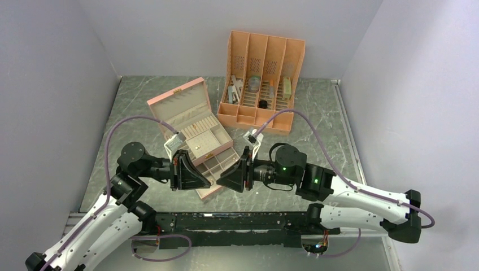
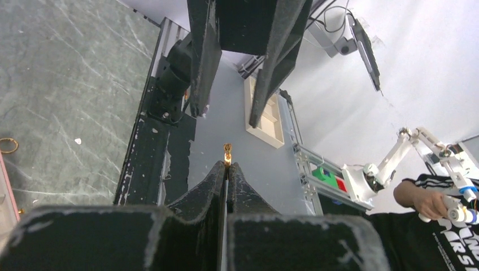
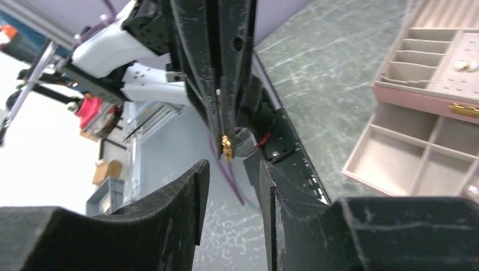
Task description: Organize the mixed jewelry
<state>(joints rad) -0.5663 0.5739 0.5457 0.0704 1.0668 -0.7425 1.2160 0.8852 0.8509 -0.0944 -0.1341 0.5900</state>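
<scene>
At the near edge of the dark green marbled table (image 1: pixel 322 130), the two white arms rise from a black metal rail (image 1: pixel 237 221) and bend inward, so that their black grippers meet tip to tip just past it. The left gripper (image 2: pixel 227 168) is closed, and its two fingertips pinch a tiny gold-coloured earring-like piece (image 2: pixel 227 151) that stands out beyond the tips. The right gripper (image 3: pixel 233 166) faces it with its fingers parted. The gold piece hangs just in front of the gap between them and touches neither finger. Both grippers are raised off the table, beside the near corner of a pink rectangular jewellery box (image 1: pixel 195 132). On the marbled surface to the left gripper's left, close to the pink box's edge, a thin gold-coloured ring (image 2: pixel 9 145) lies flat. The box's lower drawer (image 3: pixel 406 161) is pulled out toward the arms and shows beige felt compartments. Above the drawer sits a padded beige tray with ring rolls, and the box's lid (image 1: pixel 176 97) stands open toward the far left. Farther back, leaning against the rear wall, is an orange slotted plastic organizer (image 1: pixel 265 53) with grey and black oddments in its lower slots, well apart from both grippers.
</scene>
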